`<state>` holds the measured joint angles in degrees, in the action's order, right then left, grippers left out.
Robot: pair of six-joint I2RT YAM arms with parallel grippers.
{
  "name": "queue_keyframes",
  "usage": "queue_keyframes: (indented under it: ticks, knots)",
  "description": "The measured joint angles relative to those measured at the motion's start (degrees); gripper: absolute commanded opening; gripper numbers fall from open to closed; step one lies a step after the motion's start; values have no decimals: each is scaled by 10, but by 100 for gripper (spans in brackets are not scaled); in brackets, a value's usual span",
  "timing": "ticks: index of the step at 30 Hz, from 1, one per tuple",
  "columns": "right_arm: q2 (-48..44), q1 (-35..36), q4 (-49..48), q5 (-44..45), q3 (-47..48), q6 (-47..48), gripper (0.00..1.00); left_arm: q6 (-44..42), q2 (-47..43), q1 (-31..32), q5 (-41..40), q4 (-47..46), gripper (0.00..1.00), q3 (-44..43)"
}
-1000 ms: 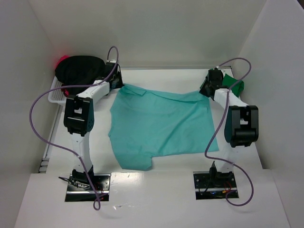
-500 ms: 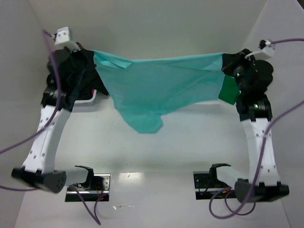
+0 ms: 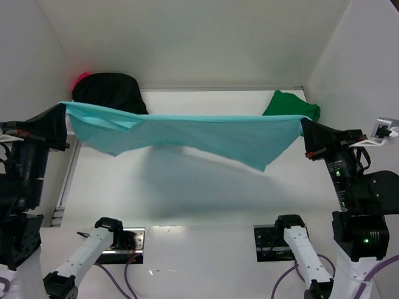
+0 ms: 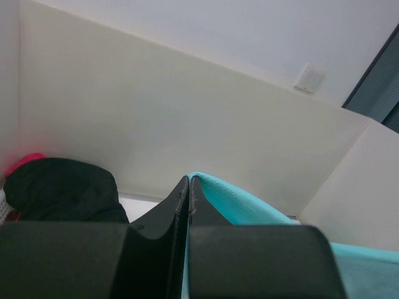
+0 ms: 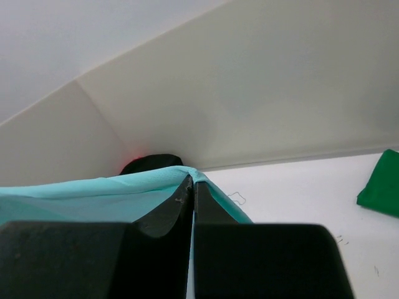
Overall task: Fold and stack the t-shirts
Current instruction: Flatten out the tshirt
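Clearly, the teal shirt point(image 3: 206, 134) hangs in the air as a wide band between the two arms, well above the table point(image 3: 206, 199). The left gripper point(image 3: 61, 113) pinches one end with its jaws pressed together on the cloth, and the left wrist view shows teal cloth coming out from between the closed fingers. The right gripper point(image 3: 305, 128) is closed the same way on the other end, and its own camera shows the hem clamped at the fingertips.

The shirt's long axis runs straight from left to right, from one gripper to the other. The top edge is nearly taut and level. The rest of the cloth droops below that line, and its lowest corner hangs nearer the right gripper. Near the left gripper the cloth is bunched into a loose fold.

Neither arm is nearer the shirt, since each has an end. What likely matters for the coming move is that the bare middle of the table lies directly under the hanging cloth. Both grippers would probably need to come down together, keeping the span level, so the shirt lands flat.

The black shirt point(image 3: 106, 92) sits at the far left, with a bit of the red-pink shirt point(image 3: 80, 80) behind it. The green shirt point(image 3: 292, 106) lies at the far right. All three are apart from the teal one.
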<state>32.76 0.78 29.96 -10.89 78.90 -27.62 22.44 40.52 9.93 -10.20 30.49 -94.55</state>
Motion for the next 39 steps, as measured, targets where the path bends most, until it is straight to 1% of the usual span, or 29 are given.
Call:
queue_keyframes:
  ticks: [4, 8, 10, 14, 17, 18, 21, 26, 28, 31, 33, 36, 37, 38, 39]
  knots:
    - [14, 0, 17, 6, 21, -11, 0, 0, 26, 0, 0, 3, 0, -25]
    - [58, 0, 11, 18, 20, -15, 0, 0, 97, 0, -1, -9, 0, -30]
    - [89, 0, -8, 28, 4, -16, 0, 0, 151, 0, 0, -25, 0, -26]
    - [188, 0, -52, 54, -62, -18, 0, 0, 255, 0, 1, -49, 0, -7]
    - [291, -1, -84, 68, -105, -20, 0, -3, 363, 0, 12, -71, 0, 10]
    - [320, -1, -96, 71, -119, -20, 0, -3, 378, 0, 15, -75, 0, 15]
    - [359, -2, -108, 75, -133, -21, 0, -2, 422, 0, 24, -89, 0, 36]
    - [426, -9, -163, 78, -124, -17, 0, -3, 484, 0, 31, -116, 0, 44]
    - [443, -10, -171, 81, -115, -14, 0, -6, 497, 0, 31, -122, 0, 39]
    - [453, -10, -168, 85, -86, -8, 0, -14, 522, 0, 33, -114, 0, -4]
    - [447, -10, -168, 87, -56, -3, 0, -16, 524, 0, 34, -112, 0, -30]
    - [404, -10, -167, 87, -32, 2, 0, -18, 488, 3, 34, -109, 0, -51]
    - [380, -10, -165, 87, -28, 3, 0, -18, 460, 5, 34, -104, 0, -52]
    - [356, -10, -161, 85, -27, 5, 0, -19, 453, 6, 34, -102, 0, -52]
    - [319, -10, -155, 82, -25, 5, 0, -22, 411, 9, 34, -96, 0, -50]
